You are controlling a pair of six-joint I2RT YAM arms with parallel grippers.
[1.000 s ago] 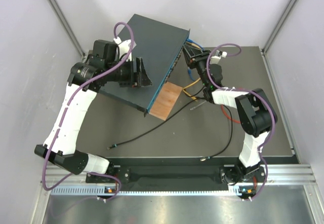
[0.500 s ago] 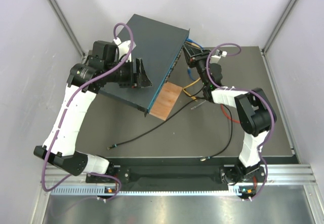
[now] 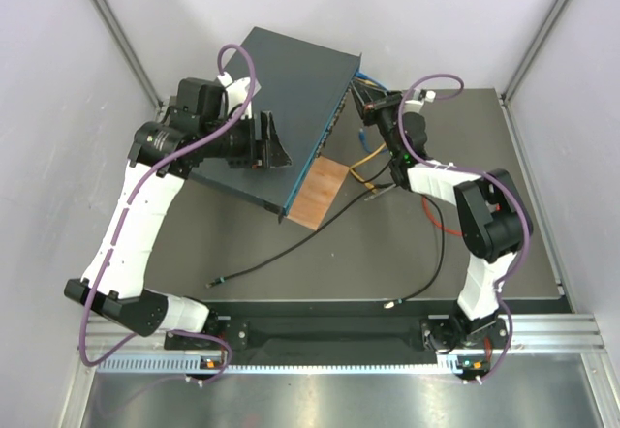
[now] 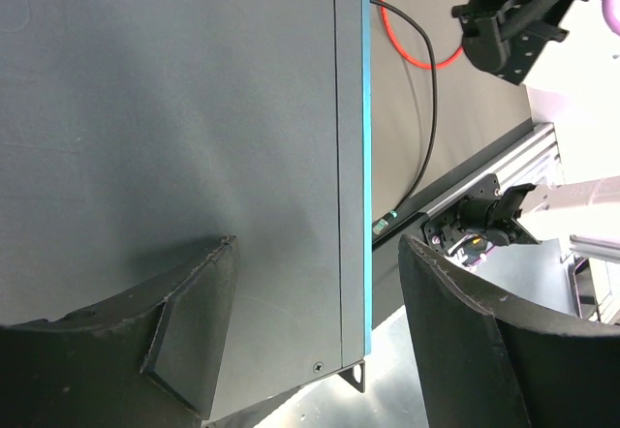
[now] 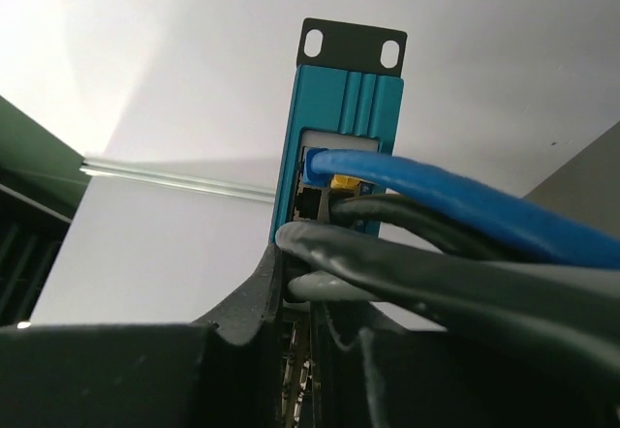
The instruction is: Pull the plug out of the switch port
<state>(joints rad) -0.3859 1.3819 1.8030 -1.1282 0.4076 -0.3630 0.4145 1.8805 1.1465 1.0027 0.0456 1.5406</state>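
The switch (image 3: 291, 89) is a flat dark blue-grey box lying at an angle at the back, its teal port face (image 5: 339, 108) turned toward the right arm. My left gripper (image 3: 274, 142) is open, one finger resting on the switch's top (image 4: 194, 108), the other past the teal edge (image 4: 318, 249). My right gripper (image 3: 368, 108) is pressed against the port face, its fingers shut. A blue cable (image 5: 465, 200), a yellow plug (image 5: 341, 184) and a black cable (image 5: 407, 215) sit in sockets just above.
A small brown board (image 3: 320, 191) lies against the switch's near corner. A black cable (image 3: 291, 249), a yellow cable (image 3: 366, 165) and an orange-red cable (image 3: 441, 220) run over the dark mat. Walls stand close behind and at both sides.
My right wrist has shifted slightly up and right. The left arm and the switch have not moved.
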